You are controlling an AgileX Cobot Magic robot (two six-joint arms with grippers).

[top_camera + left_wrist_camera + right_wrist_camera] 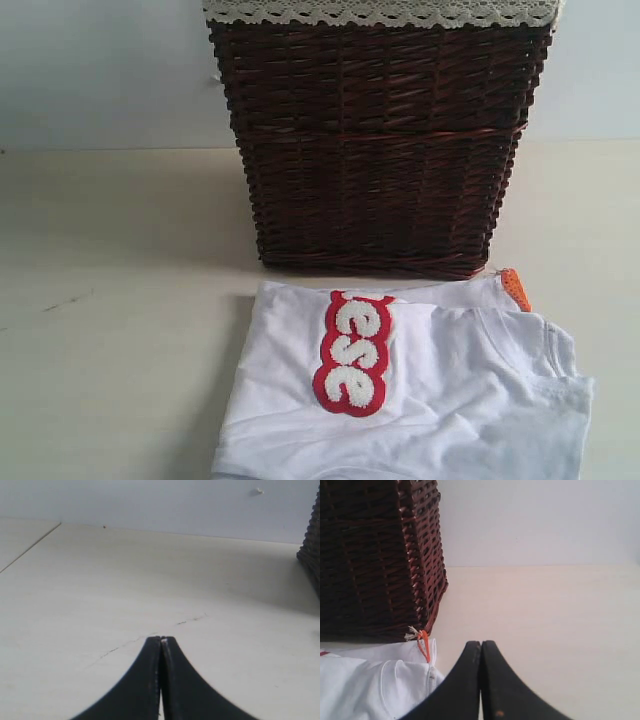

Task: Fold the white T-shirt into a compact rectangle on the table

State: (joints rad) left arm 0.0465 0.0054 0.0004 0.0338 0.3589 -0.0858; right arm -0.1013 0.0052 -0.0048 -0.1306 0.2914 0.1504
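Both closed, empty: left pincer over table; right pincer seemingly near white T-shirt.

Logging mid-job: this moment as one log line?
left gripper shut, empty | right gripper shut, empty | white T-shirt loosely folded on table before basket

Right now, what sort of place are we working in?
Likely a staged laundry-folding bench: broad cream matte table, dark brown wicker basket with lace trim, white cotton T-shirt with red-outlined lettering.
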